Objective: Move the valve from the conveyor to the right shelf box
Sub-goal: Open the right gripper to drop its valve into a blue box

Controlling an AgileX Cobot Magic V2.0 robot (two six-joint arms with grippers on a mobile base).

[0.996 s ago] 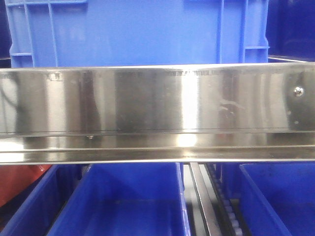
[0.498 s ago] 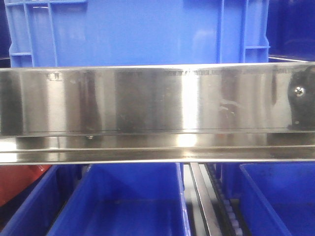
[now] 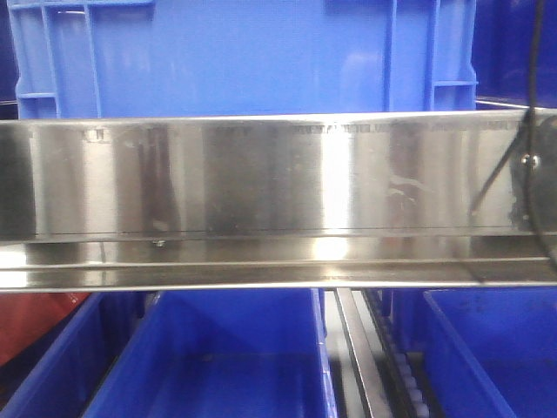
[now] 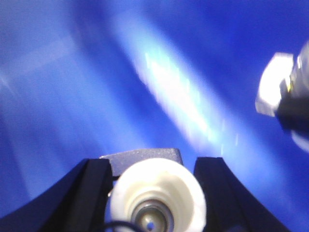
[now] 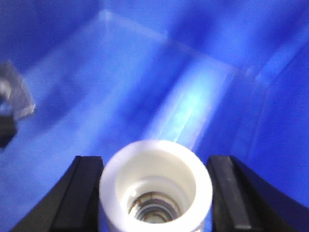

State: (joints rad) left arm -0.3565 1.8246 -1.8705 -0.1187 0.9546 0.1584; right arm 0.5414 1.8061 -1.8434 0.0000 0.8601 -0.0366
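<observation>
A polished steel shelf rail (image 3: 261, 178) runs across the whole view, a screw (image 3: 527, 160) near its right end. A large blue crate (image 3: 244, 57) stands behind and above it. Below sit open blue bins (image 3: 218, 348), a metal divider strip (image 3: 359, 348) between two. A thin black cable (image 3: 533, 70) hangs at the right edge.

steel rail (image 3: 261, 174) blocks front | blue box (image 5: 159, 72) interior open below
</observation>
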